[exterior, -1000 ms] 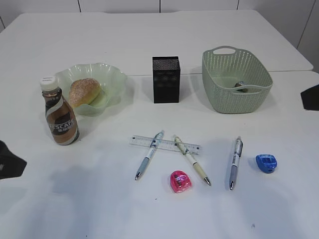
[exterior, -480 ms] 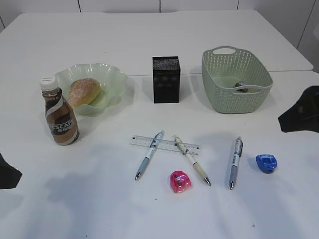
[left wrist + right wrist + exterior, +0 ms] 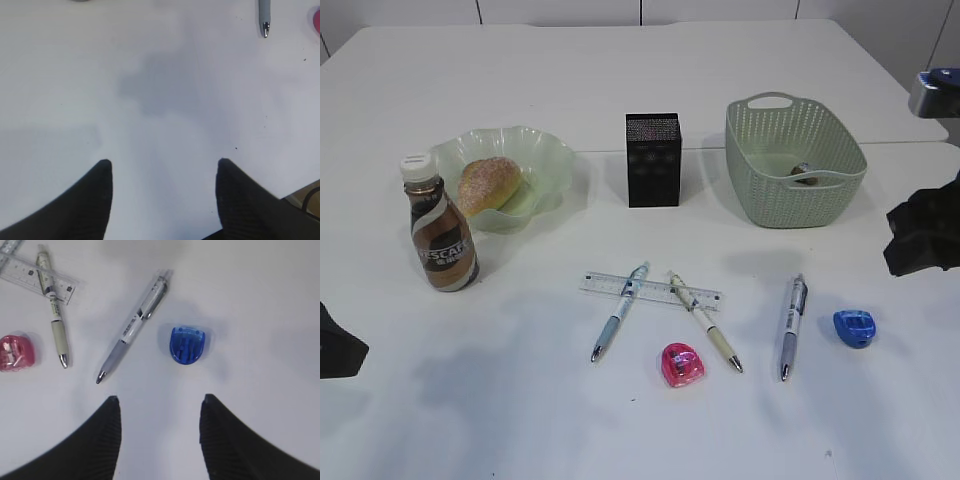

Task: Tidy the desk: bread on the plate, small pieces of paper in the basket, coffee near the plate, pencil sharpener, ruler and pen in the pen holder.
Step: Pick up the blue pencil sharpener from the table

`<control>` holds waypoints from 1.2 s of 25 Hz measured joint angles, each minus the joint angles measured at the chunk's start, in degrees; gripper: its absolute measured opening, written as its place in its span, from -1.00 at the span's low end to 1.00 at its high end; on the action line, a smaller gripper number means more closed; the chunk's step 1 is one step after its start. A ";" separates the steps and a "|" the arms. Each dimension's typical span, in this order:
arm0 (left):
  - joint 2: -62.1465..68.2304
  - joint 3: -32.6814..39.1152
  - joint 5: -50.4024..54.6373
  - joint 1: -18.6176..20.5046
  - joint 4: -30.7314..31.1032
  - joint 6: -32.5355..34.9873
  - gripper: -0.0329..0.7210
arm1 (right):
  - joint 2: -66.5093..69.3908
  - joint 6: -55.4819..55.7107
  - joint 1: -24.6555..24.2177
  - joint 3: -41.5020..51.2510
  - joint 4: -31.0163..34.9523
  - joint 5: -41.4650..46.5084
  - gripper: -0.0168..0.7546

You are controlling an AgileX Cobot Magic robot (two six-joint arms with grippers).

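The bread (image 3: 488, 184) lies in the plate (image 3: 548, 150), and the coffee (image 3: 440, 235) stands beside it. A small piece of paper (image 3: 804, 174) sits in the basket (image 3: 790, 190). The pen holder (image 3: 653, 160) stands mid-desk. In front of it the ruler (image 3: 655, 291) lies under two pens (image 3: 619, 311) (image 3: 705, 321). A third pen (image 3: 135, 327) lies beside the blue pencil sharpener (image 3: 187, 345), and a pink pencil sharpener (image 3: 682, 365) is nearer the front. My right gripper (image 3: 159, 400) hovers open just short of the blue sharpener. My left gripper (image 3: 162, 162) is open over bare desk.
The left arm (image 3: 335, 350) shows at the left edge and the right arm (image 3: 925, 240) at the right edge. A seam crosses the desk (image 3: 570, 420) behind the holder. The desk's right edge lies close to the right arm.
The right arm has come further into view from the right edge, toward the blue sharpener. The left arm has drawn back slightly toward the lower left.
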 joint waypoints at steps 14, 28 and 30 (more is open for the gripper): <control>0.00 0.00 0.00 0.00 0.00 0.00 0.29 | 13.33 1.19 0.00 -2.11 -1.76 -0.58 0.37; 0.00 0.00 0.00 0.00 -0.12 0.00 0.29 | 22.96 6.68 0.00 -7.97 -6.84 -1.17 0.38; 0.00 0.00 0.00 0.00 -0.12 0.00 0.29 | 23.34 7.01 0.00 -8.19 -6.84 -1.17 0.38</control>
